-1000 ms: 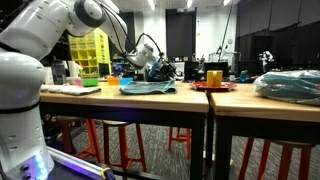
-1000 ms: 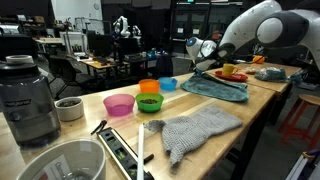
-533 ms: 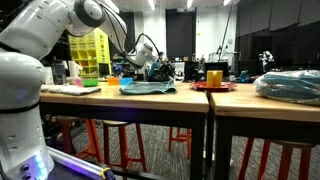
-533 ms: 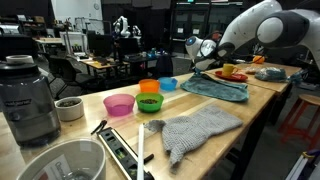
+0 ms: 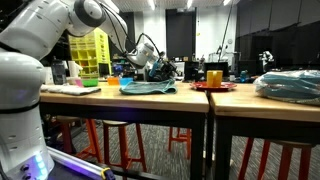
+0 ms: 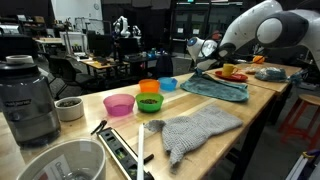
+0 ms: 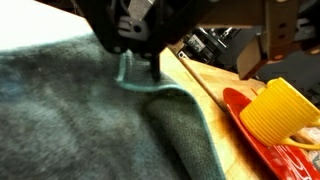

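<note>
Teal terry cloth [image 7: 80,120] lies on the wooden surface [image 7: 212,85], filling the lower left of the wrist view. Its right edge is turned over in a fold and the rest lies flat. The gripper [image 7: 150,72] stands at the fold's upper corner, and its open fingers do not pinch the hem. A red plate [image 7: 248,122] with a yellow ribbed cup [image 7: 275,112] sits at lower right.

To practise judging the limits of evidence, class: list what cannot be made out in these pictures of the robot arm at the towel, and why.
The gripper: too small in both exterior views, a dark blur in the wrist view; it is open, but its outline is unclear.
The teal terry towel: cut off by the wrist view's left and bottom edges.
The yellow ribbed plastic cup on the red plate: cut off at the wrist view's right edge; contents hidden.
</note>
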